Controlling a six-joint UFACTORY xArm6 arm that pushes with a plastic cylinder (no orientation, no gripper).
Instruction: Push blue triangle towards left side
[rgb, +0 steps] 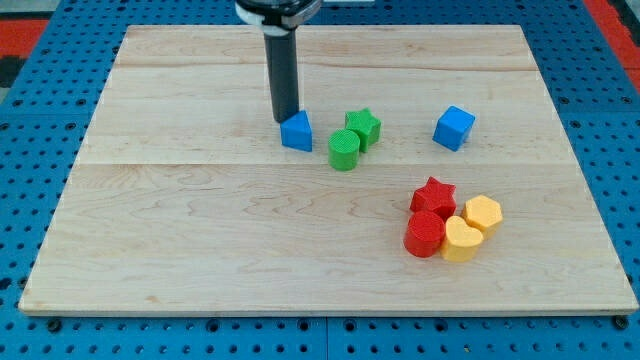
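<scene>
My tip (284, 120) touches blue triangle (297, 131) — open board (150, 200) at view's left.

The counter (200, 250) is a pale wooden board made of long planks, with fine seams running from the view's left to the view's right. Under it lies a blue perforated base (30, 110) with regular rows of small holes. At both top corners a red surface (615, 12) shows. The light is even, with soft shadows.
</scene>
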